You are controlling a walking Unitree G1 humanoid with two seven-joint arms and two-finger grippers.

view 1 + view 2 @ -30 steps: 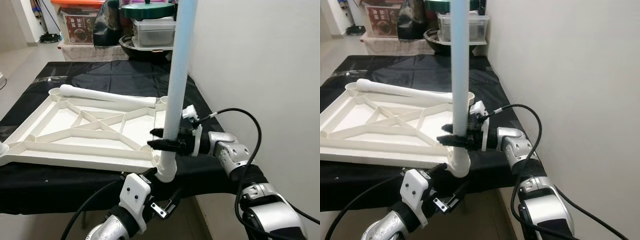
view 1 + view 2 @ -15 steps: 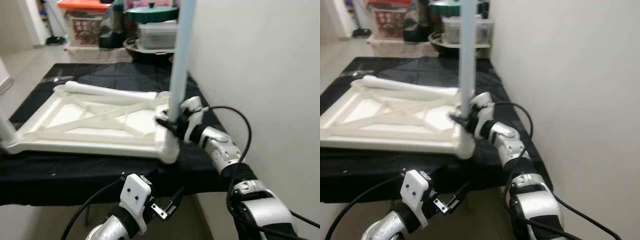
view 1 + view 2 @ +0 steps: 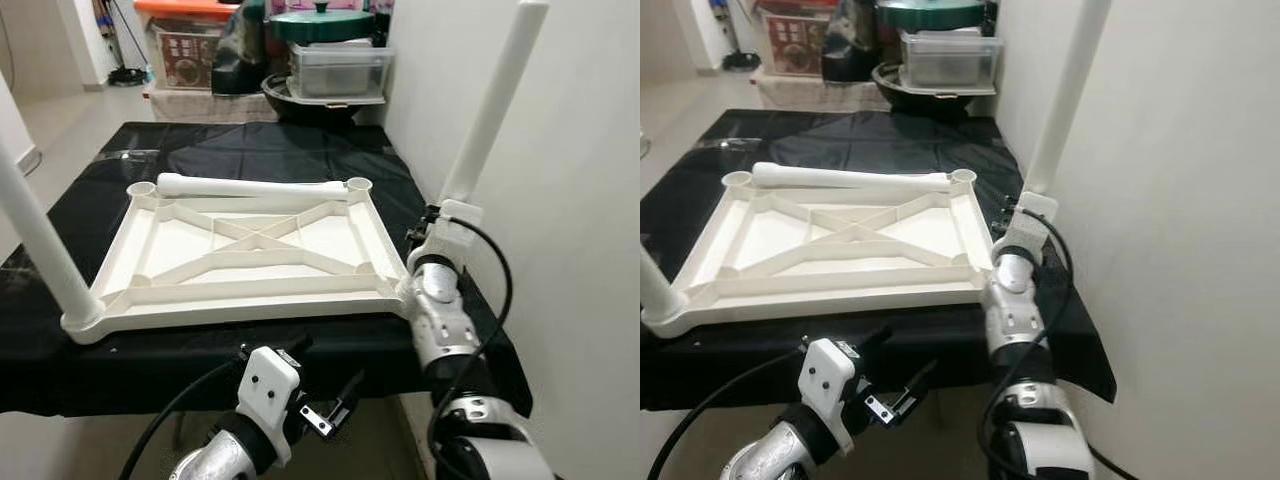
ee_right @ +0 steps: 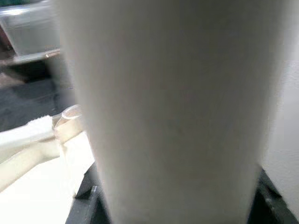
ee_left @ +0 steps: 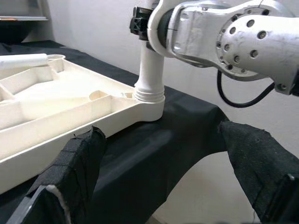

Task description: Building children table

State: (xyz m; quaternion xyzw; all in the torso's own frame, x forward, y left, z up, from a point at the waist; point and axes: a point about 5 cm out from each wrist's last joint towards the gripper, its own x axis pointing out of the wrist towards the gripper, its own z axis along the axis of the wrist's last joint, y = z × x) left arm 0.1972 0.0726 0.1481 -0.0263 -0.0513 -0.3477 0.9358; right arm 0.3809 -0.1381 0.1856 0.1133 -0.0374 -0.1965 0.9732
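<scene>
Black cloth (image 3: 250, 150) covers the bench where the upturned tabletop (image 3: 250, 250) lies; its near right corner leg (image 3: 485, 120) appears clasped by the right gripper (image 3: 432, 215); left gripper (image 5: 154, 163) is spread, idle; a tilted leg may jam or unseat.

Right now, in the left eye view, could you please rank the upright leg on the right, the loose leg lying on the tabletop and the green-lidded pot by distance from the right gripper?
1. Upright leg: in the right gripper, at the tabletop's near right corner.
2. Loose leg: lying across the far edge.
3. Green-lidded pot: beyond the table, at the back.
</scene>
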